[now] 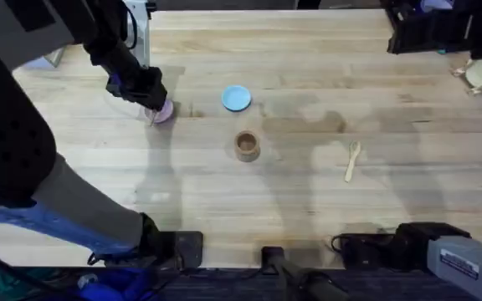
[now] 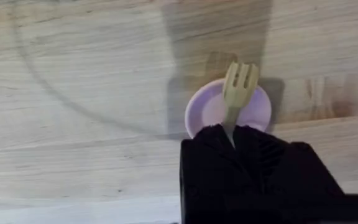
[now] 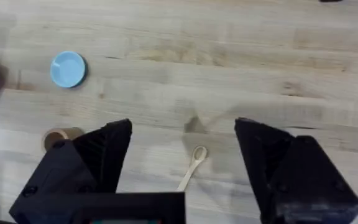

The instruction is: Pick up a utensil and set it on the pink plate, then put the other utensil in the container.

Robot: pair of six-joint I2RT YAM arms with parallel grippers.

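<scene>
Table point(image 1: 325, 75): light wood, bare around pieces.

Left gripper point(image 2: 232, 134): pinched on fork point(image 2: 239, 84) handle, held over pink plate point(image 2: 207, 106), tines projecting past far rim.

Right gripper point(image 3: 182, 180): fingers spread wide, hovering high near far right corner, nothing held.

Container point(image 1: 247, 145): squat wooden cup, between plate and spoon, near blue dish point(image 1: 236, 98).

Risk judged: fork longer than plate is wide; if released off-centre, tipping off rim onto table likely. Plate small, light; could be nudged by fingers.

Fork: pale wood, short tines, flat.
</scene>
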